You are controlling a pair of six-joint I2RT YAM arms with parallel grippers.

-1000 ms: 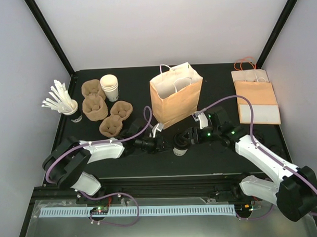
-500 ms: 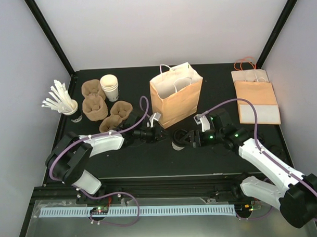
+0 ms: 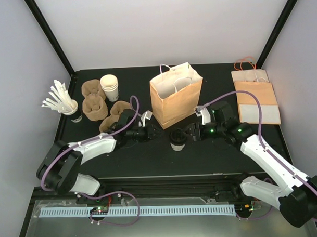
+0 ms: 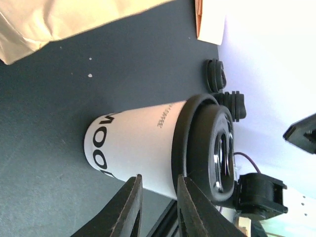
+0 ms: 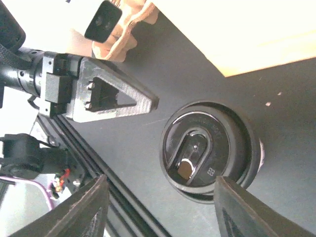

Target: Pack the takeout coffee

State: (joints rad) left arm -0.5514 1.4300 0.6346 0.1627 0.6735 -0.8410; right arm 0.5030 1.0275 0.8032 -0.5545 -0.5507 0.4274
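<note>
The left tool [image 3: 152, 132] has drawn back leftward from the coffee cup [image 3: 177, 139], its fingers narrow and holding nothing. The right tool [image 3: 187, 134] has risen and is now above and beside the lid, spread wide and not gripping. The cup stands upright on the surface [image 3: 149, 158], just in front of the paper bag [image 3: 176, 99]. It looks as though the right arm is backing away from the cup.

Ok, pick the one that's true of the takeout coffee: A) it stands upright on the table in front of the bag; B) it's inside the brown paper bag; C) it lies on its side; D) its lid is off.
A: the takeout coffee stands lid-up on the table just in front of the brown paper bag, with the right pincer open above and beside its lid.
</note>
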